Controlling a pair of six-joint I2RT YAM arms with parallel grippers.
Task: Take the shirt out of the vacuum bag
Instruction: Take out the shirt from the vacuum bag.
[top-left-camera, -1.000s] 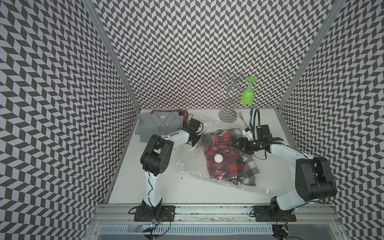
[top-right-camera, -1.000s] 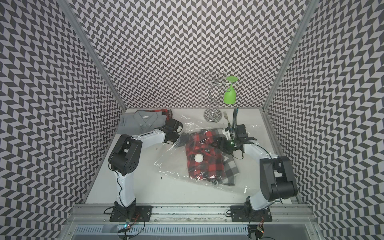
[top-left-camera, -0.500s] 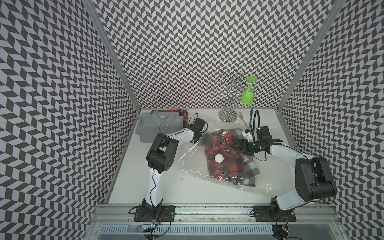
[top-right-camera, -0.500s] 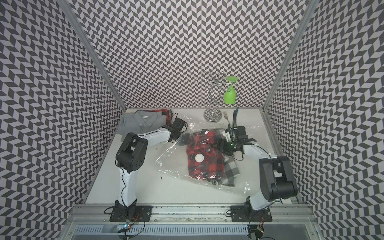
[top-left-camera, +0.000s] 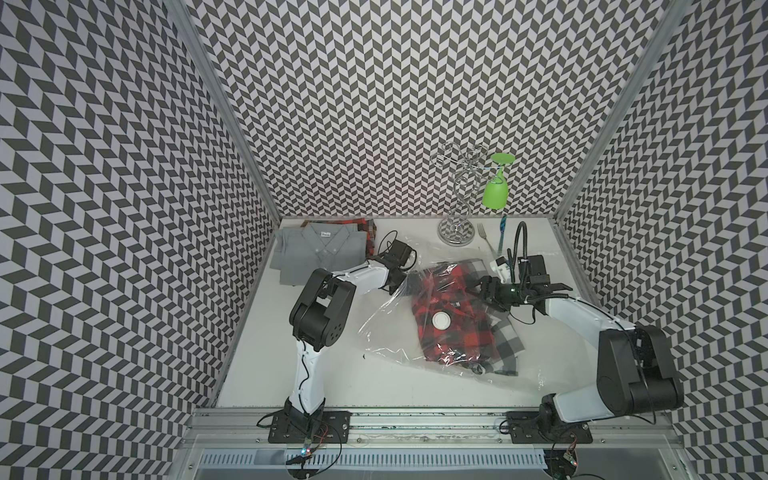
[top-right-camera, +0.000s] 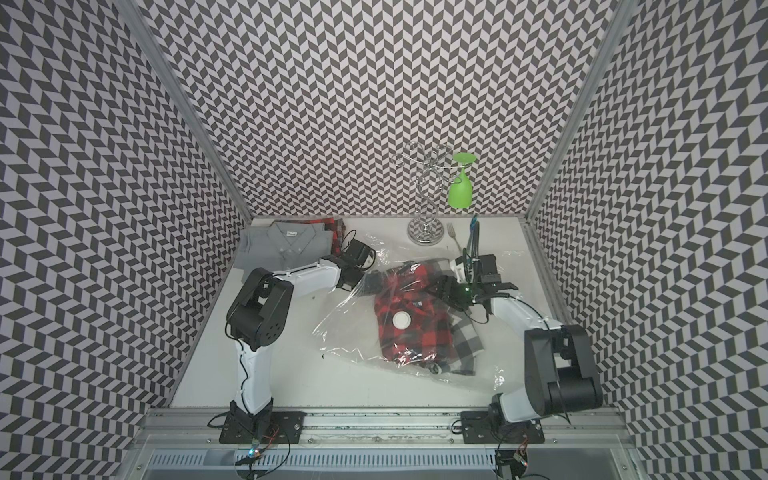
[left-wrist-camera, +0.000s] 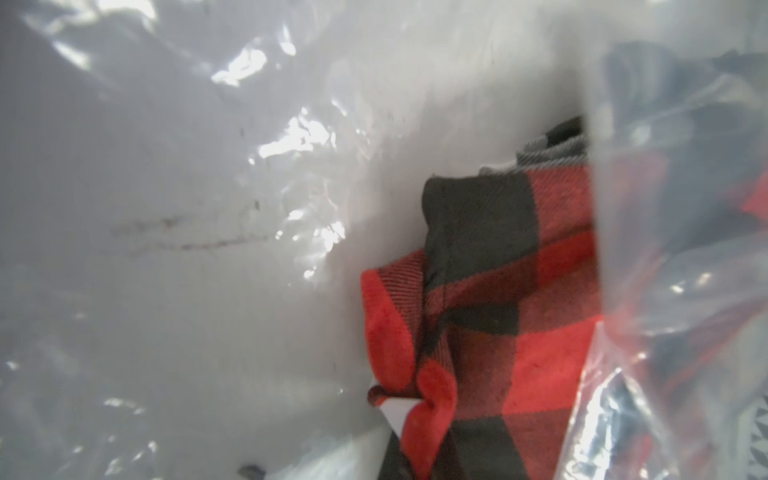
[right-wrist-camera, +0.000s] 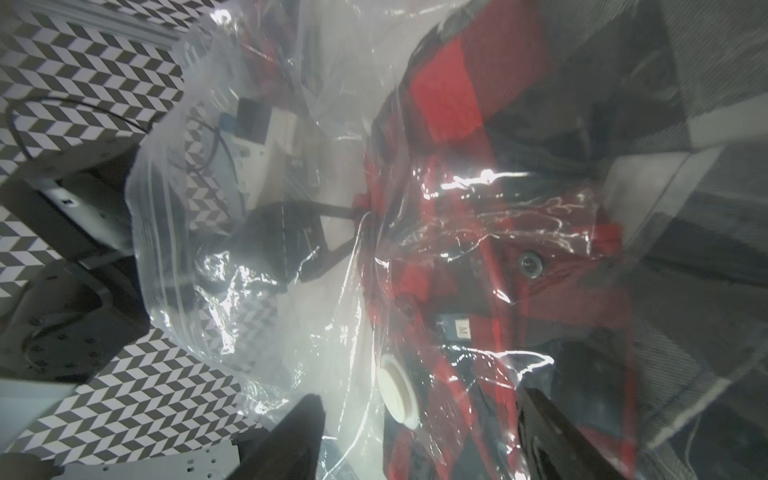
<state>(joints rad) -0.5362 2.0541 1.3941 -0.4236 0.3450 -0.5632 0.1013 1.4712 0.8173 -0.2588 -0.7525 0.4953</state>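
Left end effector (top-left-camera: 401, 283) has now closed on the vacuum bag (top-left-camera: 386, 330).

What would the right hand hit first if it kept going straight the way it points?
Probably the clear bag, near its white valve, which lies between the fingers of the open right hand; then the red checked shirt behind it. Depth is unclear: it may be touching the plastic.

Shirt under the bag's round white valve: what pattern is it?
The shirt is red-and-black checked; the left wrist view shows it best.
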